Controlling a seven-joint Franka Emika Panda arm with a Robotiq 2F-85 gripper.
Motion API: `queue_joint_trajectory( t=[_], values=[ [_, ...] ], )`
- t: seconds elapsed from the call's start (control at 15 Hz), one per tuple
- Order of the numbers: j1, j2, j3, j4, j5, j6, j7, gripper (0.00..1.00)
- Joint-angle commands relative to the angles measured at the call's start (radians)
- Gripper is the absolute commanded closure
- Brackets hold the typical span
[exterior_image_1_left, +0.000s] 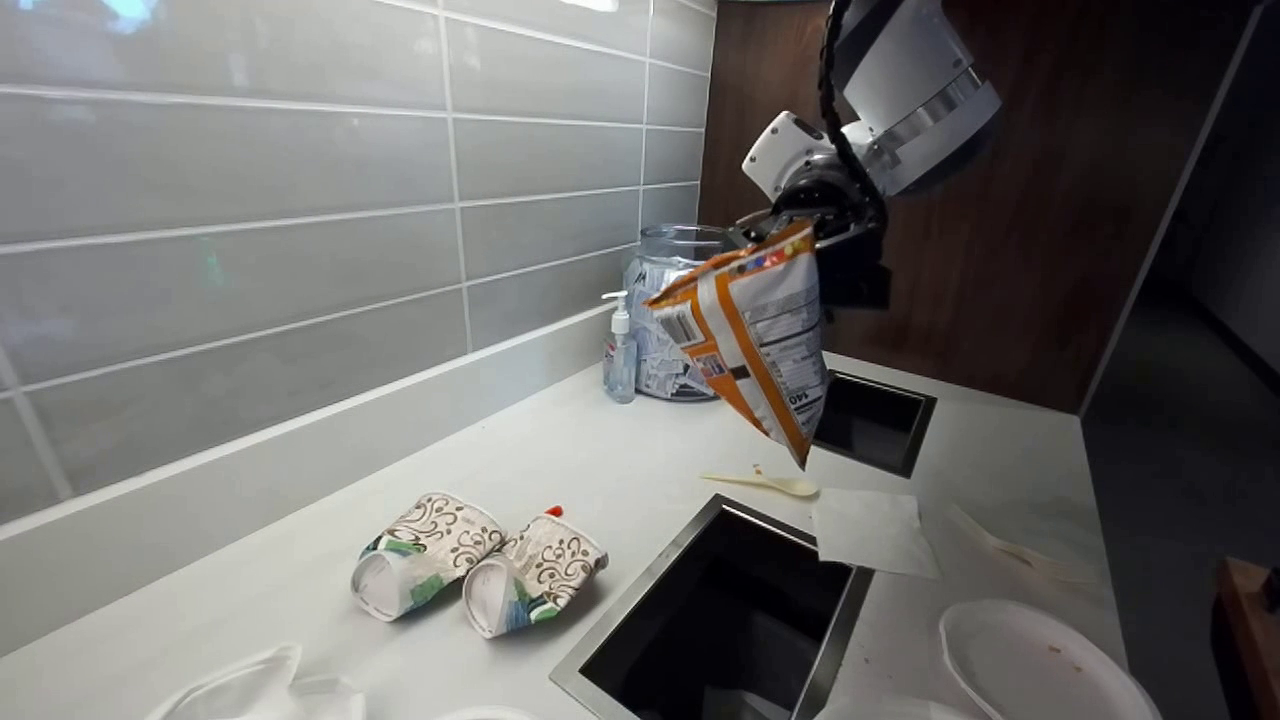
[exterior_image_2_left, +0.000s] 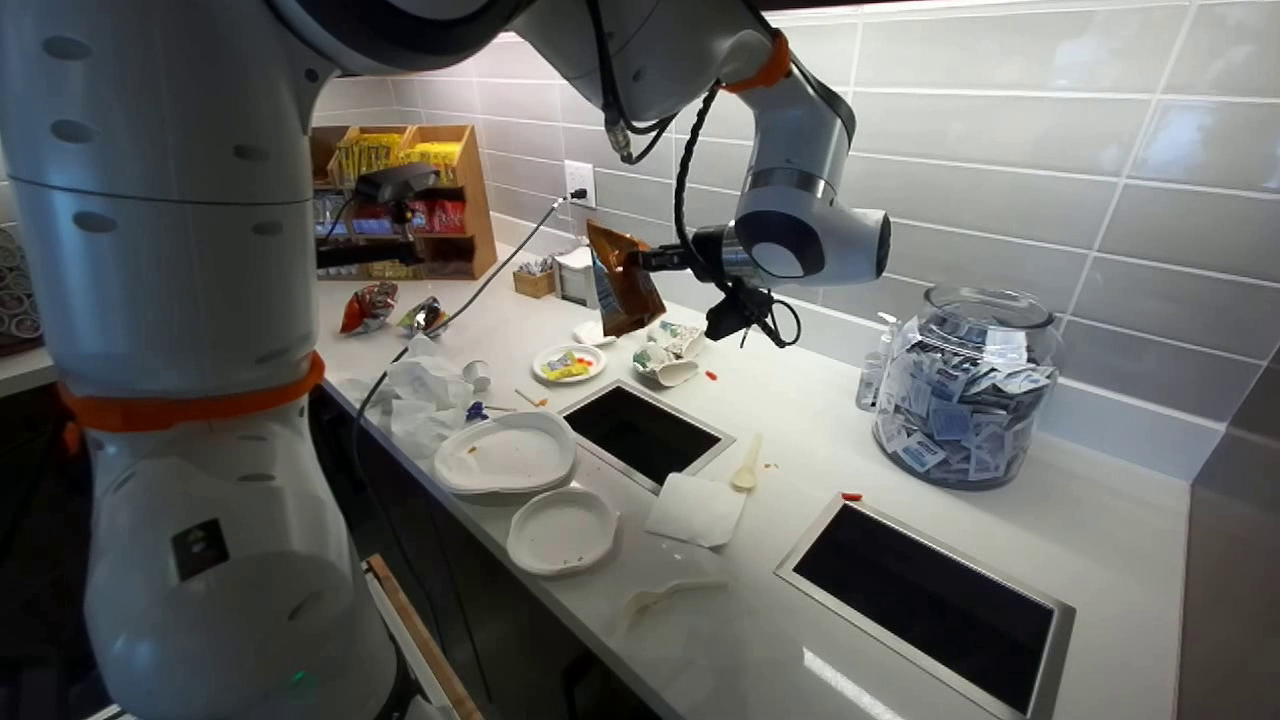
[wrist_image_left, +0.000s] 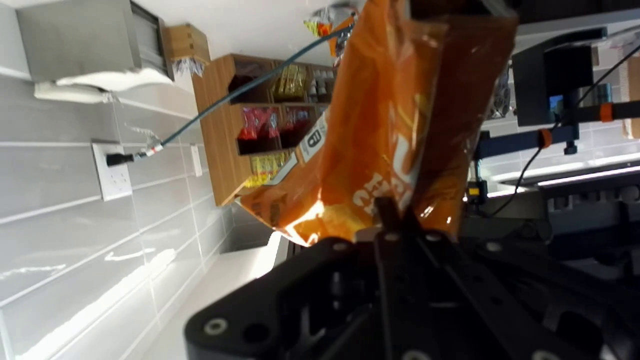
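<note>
Gripper (wrist_image_left: 397, 219): I have the jaws pressed together, pinching one end of the bag (wrist_image_left: 370, 130).
Bag: in the air, slanted, above the counter (exterior_image_1_left: 560, 450); I see orange in the wrist view, a white printed panel with orange stripes in an exterior view.
Cups (exterior_image_1_left: 430, 555): two, paper, crumpled, on their sides next to each other.
Hole (exterior_image_1_left: 639, 590): dark, rectangular, metal-rimmed, just beside the cups.
Napkin (exterior_image_1_left: 875, 530): white, lying flat at a corner of that hole.
Spoon (exterior_image_1_left: 775, 485): pale, just beside the napkin, between that hole and a second hole (exterior_image_2_left: 1053, 650) like it.
Plates (exterior_image_2_left: 520, 445): white, crumb-specked, near the counter edge away from the tiled wall (exterior_image_1_left: 330, 160).
Jar (exterior_image_2_left: 1000, 318): clear glass, heaped with small packets (exterior_image_2_left: 960, 410), a pump bottle (exterior_image_1_left: 620, 355) beside it near that wall.
Rack (wrist_image_left: 212, 135): wooden, well behind the bag in my wrist view; I make out red and yellow packs (wrist_image_left: 257, 122) in its slots.
</note>
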Motion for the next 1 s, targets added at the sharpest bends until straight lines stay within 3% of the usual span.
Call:
queue_joint_trajectory(
  t=[0.0, 0.07, 0.2, 0.27, 0.4, 0.47, 0.53, 0.6, 0.67, 0.73, 0.8, 0.93],
  values=[
    [-0.016, -0.009, 0.007, -0.012, 0.071, -0.021, -0.075, 1.0],
    [0.019, -0.022, -0.008, -0.009, -0.059, 0.096, 0.002, 1.0],
    [-0.026, -0.008, 0.01, -0.014, 0.111, -0.029, -0.107, 1.0],
    [0.015, -0.024, -0.003, -0.012, -0.021, 0.098, -0.046, 1.0],
    [-0.03, -0.019, 0.01, -0.01, 0.134, -0.045, -0.121, 1.0],
    [0.012, -0.033, -0.003, -0.004, 0.003, 0.083, -0.061, 1.0],
    [0.0, -0.026, -0.001, 0.001, 0.019, 0.034, -0.078, 1.0],
    [-0.033, -0.015, 0.008, -0.002, 0.133, -0.068, -0.155, 1.0],
    [0.008, -0.03, -0.003, 0.0, 0.001, 0.056, -0.08, 1.0],
    [-0.007, -0.019, 0.002, 0.006, 0.022, -0.023, -0.103, 1.0],
    [-0.034, -0.016, 0.009, -0.003, 0.13, -0.097, -0.176, 1.0],
    [0.012, -0.028, -0.008, 0.001, -0.035, 0.037, -0.074, 1.0]
  ],
)
